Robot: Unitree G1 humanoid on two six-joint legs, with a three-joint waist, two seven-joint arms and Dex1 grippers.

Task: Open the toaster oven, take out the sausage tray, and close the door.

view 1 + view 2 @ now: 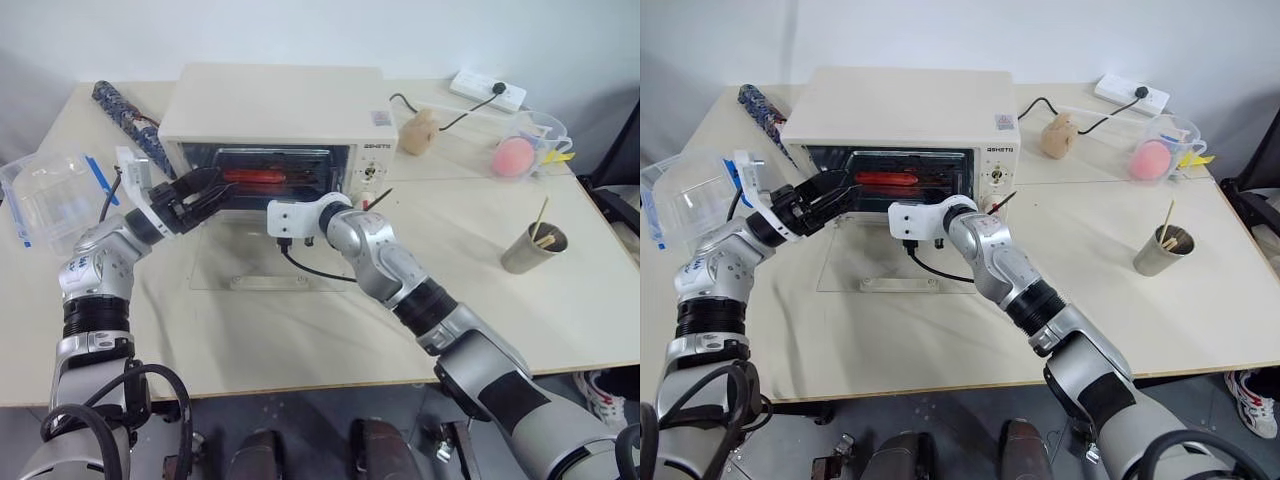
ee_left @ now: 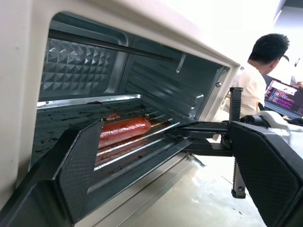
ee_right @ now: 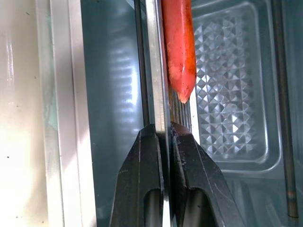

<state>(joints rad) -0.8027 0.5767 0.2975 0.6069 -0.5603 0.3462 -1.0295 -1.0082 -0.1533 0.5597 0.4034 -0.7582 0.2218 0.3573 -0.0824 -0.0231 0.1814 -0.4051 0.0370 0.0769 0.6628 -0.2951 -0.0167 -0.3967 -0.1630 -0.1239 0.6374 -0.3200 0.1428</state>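
The cream toaster oven (image 1: 270,105) stands at the back of the table. Its glass door (image 1: 225,262) lies folded down flat on the tabletop. Inside, the sausage tray (image 2: 137,151) holds a red sausage (image 1: 258,176) on its wire rack. My right gripper (image 3: 163,130) reaches into the opening and is shut on the tray's front rim (image 3: 158,71), just short of the sausage's end. At the left side of the opening my left gripper (image 1: 215,190) is open, its fingers (image 2: 80,161) spread in front of the tray and holding nothing.
A clear plastic box with blue clips (image 1: 45,200) sits at the left edge. To the right are a metal cup with sticks (image 1: 533,248), a clear jug with a pink thing (image 1: 520,150), a power strip (image 1: 488,90) and a beige lump (image 1: 420,130). A person (image 2: 258,71) sits beyond.
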